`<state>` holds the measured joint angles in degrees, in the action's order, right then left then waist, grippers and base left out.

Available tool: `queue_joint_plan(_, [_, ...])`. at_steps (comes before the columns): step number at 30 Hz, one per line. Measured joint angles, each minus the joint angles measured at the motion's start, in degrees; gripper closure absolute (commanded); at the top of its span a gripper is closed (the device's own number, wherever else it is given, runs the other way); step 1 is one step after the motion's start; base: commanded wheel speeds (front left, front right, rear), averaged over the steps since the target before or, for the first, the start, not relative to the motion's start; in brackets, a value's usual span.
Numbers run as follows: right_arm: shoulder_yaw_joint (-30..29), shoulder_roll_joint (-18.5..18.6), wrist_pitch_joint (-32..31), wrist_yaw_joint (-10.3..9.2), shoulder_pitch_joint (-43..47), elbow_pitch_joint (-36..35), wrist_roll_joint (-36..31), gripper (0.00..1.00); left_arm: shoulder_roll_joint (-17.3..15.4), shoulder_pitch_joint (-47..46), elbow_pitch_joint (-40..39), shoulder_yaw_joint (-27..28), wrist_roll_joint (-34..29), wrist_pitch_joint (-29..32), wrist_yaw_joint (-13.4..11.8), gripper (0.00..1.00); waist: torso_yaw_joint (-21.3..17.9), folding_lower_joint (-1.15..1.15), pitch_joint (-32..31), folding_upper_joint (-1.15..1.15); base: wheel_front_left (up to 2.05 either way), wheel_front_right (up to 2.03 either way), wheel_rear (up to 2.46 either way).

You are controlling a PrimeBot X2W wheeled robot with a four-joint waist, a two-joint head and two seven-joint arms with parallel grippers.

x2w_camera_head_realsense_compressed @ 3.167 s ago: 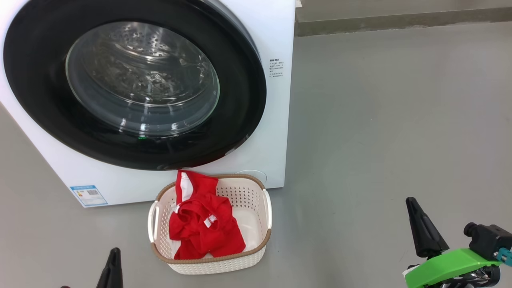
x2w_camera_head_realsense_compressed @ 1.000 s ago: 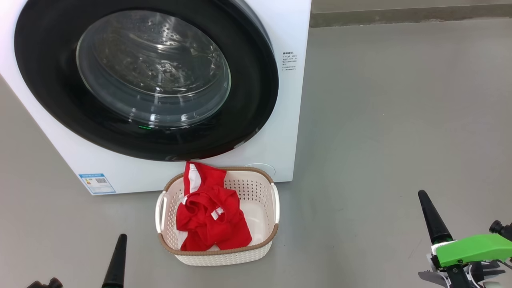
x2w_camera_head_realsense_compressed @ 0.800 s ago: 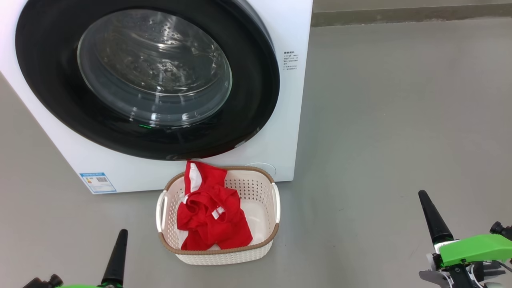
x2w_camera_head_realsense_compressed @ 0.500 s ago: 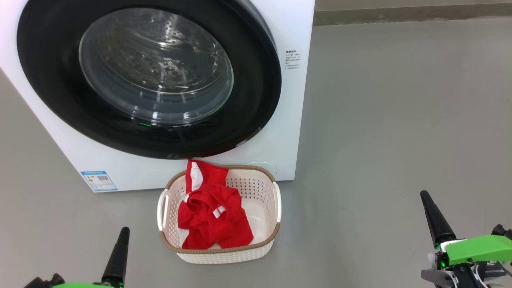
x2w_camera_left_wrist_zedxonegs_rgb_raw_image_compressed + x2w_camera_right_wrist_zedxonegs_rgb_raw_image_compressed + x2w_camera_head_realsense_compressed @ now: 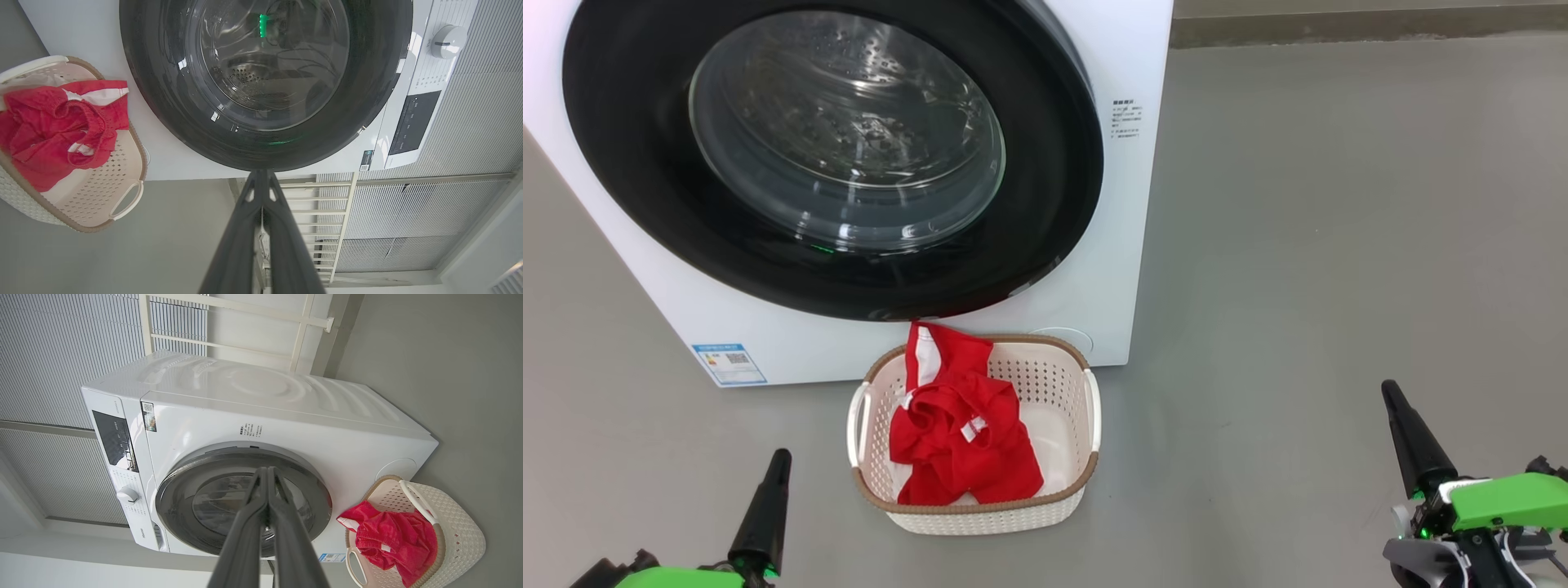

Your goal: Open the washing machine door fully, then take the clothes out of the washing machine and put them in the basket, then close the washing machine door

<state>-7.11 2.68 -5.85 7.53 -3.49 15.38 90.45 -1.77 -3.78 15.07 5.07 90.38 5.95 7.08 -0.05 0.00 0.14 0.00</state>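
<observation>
**Closed door and filled basket, with both arms low.** The washing machine door [image 5: 833, 155] is shown seated flat against the front of the washing machine [image 5: 1119, 245]. No gap is seen at its black rim in the right wrist view, so it is judged shut. Bare perforated steel, and no red fabric, is seen through the glass.

The clothes [image 5: 960, 437] are heaped in the left half of the basket [image 5: 980, 521], with one white-panelled end draped up over the far rim toward the machine. The basket is set on the floor [image 5: 1298, 245] just in front of the machine's lower panel, below the lower right of the door.

The door is placed ahead of and above both sets of fingers, its round face turned toward the robot. The left gripper [image 5: 780, 459] is held low at the near left, with its tip directed up toward the door. It is nearer to door and basket than the right gripper [image 5: 1390, 390], which is held well apart over bare floor. Each pair of fingers is pressed together to a single point, and nothing is held in either.

All three steps of the task are judged complete. Should a last press be needed to latch the door, the left arm is judged the better placed.
</observation>
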Motion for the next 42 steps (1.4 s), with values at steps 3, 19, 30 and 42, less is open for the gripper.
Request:
queue_joint_plan(3, [-0.2, 0.0, -0.2, 0.00, -0.3, 0.0, 1.4, 1.00, -0.1, 0.0, 0.1, 0.0, 1.3, 0.3, 0.0, 1.00, 0.1, 0.00, 0.0, 0.00, 0.00, 0.00, 0.00])
queue_joint_plan(19, [-0.2, -0.1, -0.3, 0.00, -0.3, 0.0, 1.4, 1.00, -0.1, 0.0, 0.2, -0.1, 1.4, 0.3, 0.0, 1.00, 0.1, 0.00, 0.0, 0.00, 0.00, 0.00, 0.00])
queue_joint_plan(30, [-0.3, -0.1, -0.3, 0.00, -0.3, 0.0, 1.4, 1.00, -0.1, 0.0, 0.2, -0.1, 1.4, 0.3, 0.0, 1.00, 0.1, 0.00, 0.0, 0.00, 0.00, 0.00, 0.00])
queue_joint_plan(42, [-0.3, -0.1, -0.3, 0.00, -0.3, 0.0, 1.4, 1.00, -0.1, 0.0, 0.2, -0.1, 1.4, 0.3, 0.0, 1.00, 0.1, 0.00, 0.0, 0.00, 0.00, 0.00, 0.00])
